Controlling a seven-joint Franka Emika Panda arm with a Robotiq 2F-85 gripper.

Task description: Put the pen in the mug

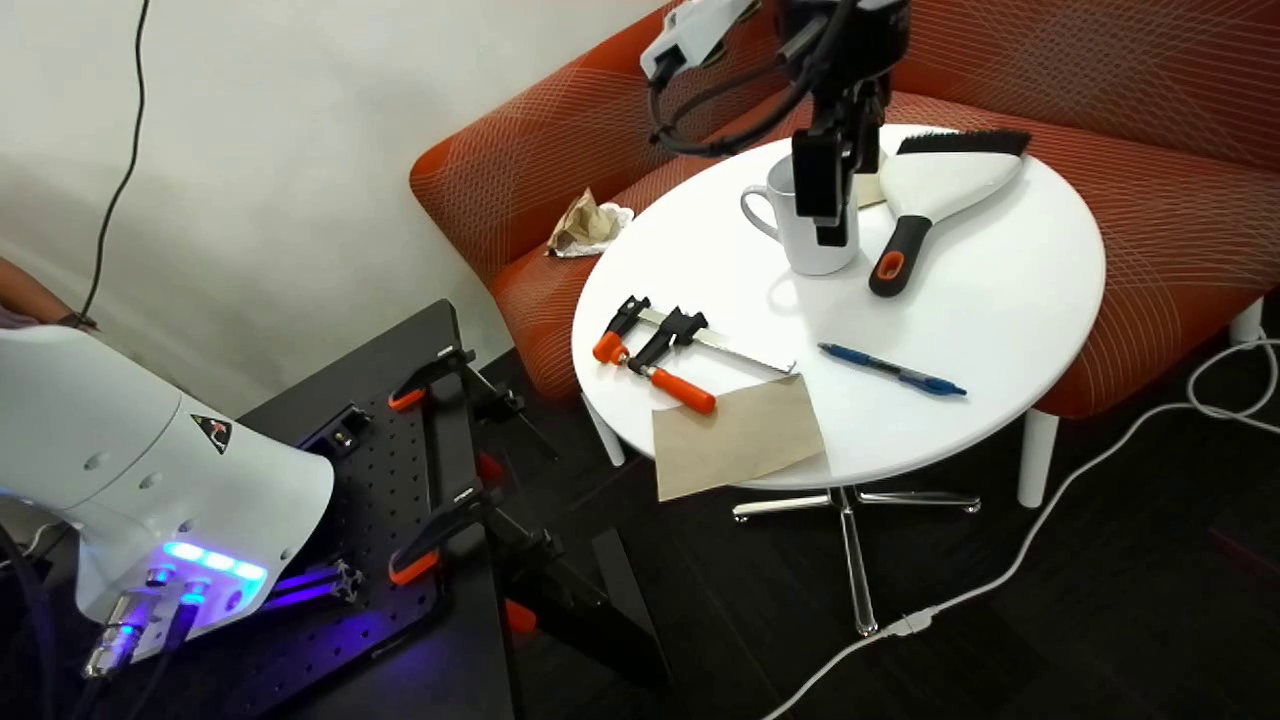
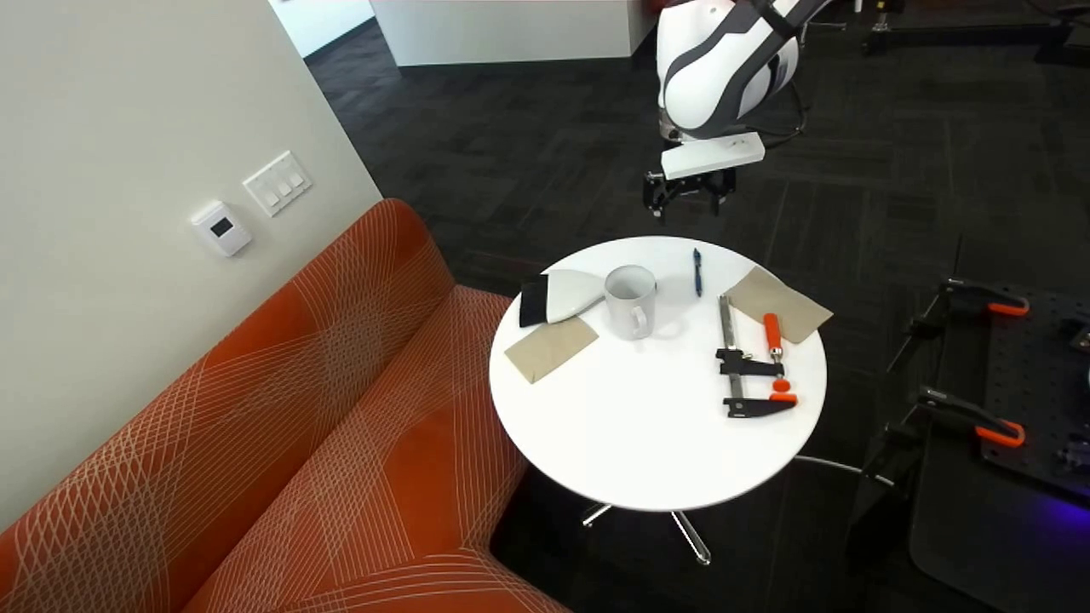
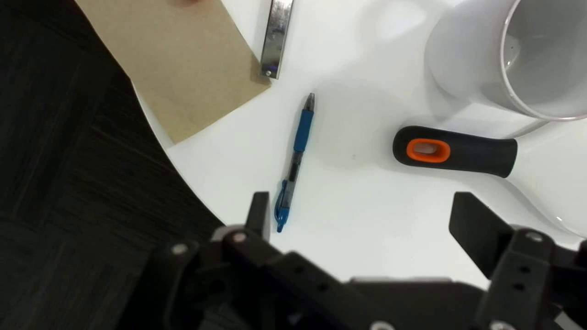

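Note:
The pen, thin and blue with a dark clear barrel, lies flat on the white table in both exterior views (image 1: pixel 890 369) (image 2: pixel 697 272) and the wrist view (image 3: pixel 299 142). The white mug stands upright, handle out to the side, in both exterior views (image 1: pixel 812 256) (image 2: pixel 630 300); it also shows at the upper right of the wrist view (image 3: pixel 467 57). My gripper (image 2: pixel 686 209) is open and empty, above the table by its edge. In the wrist view, the pen's clip end lies just inside the left fingertip of the gripper (image 3: pixel 362 206). In an exterior view the gripper (image 1: pixel 845 205) partly hides the mug.
An orange-and-black clamp (image 1: pixel 715 340) and a brown paper sheet (image 1: pixel 740 440) lie at one side of the pen. A white brush with a black handle (image 1: pixel 940 190) lies beside the mug, near another brown paper (image 2: pixel 552 349). An orange couch (image 2: pixel 383 426) borders the round table (image 2: pixel 630 443).

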